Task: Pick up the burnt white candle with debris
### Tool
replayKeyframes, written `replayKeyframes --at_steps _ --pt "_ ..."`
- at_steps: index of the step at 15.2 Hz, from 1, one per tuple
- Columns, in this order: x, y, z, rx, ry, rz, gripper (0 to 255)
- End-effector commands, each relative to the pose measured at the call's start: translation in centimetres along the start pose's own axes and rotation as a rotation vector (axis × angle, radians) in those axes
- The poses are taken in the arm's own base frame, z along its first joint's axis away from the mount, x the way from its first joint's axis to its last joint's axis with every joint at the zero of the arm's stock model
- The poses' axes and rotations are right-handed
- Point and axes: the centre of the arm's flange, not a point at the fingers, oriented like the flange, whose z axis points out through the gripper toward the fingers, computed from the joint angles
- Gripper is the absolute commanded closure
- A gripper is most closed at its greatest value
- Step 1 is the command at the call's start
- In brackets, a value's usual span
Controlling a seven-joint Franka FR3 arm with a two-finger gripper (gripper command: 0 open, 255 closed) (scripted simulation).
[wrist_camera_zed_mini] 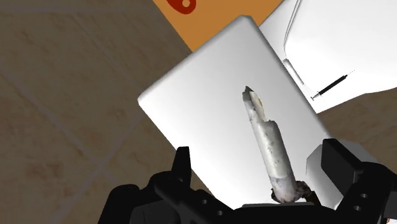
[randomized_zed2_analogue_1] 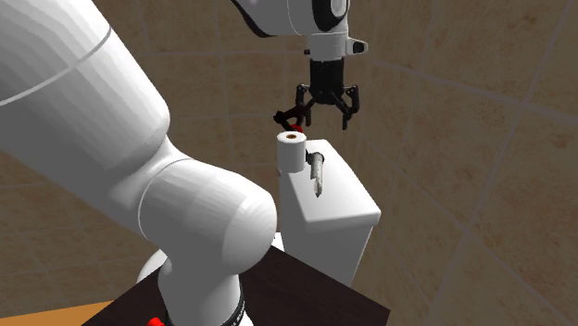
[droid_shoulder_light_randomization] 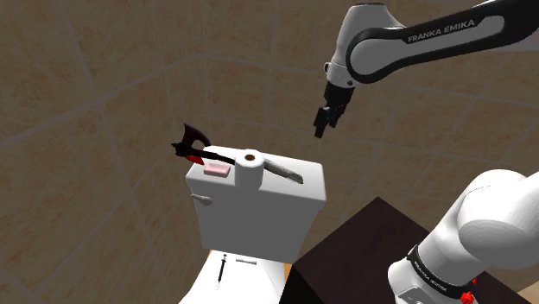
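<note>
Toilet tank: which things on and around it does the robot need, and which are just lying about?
For the job:
- candle, lying on the tank lid
- the open jaws over it

Just lying about:
- white roll
- pink block
- axe
- pen, down on the seat

The candle (wrist_camera_zed_mini: 270,147) looks rough and mottled, the cistern lid (wrist_camera_zed_mini: 203,121) smooth and matt.

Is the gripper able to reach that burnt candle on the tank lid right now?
Probably yes: the open gripper hangs above the candle, which lies uncovered on the tank lid; the white roll stands close beside it.
</note>
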Motion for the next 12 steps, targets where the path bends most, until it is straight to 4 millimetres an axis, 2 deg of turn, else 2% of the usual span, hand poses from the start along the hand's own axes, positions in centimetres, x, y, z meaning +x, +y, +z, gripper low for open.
replayKeyframes --at_steps 1,12 --pt "1.4 -0.3 2.3 0.004 0.008 -0.031 0" --pt "8.8 -4.2 13.7 0.028 0.039 -0.195 0"
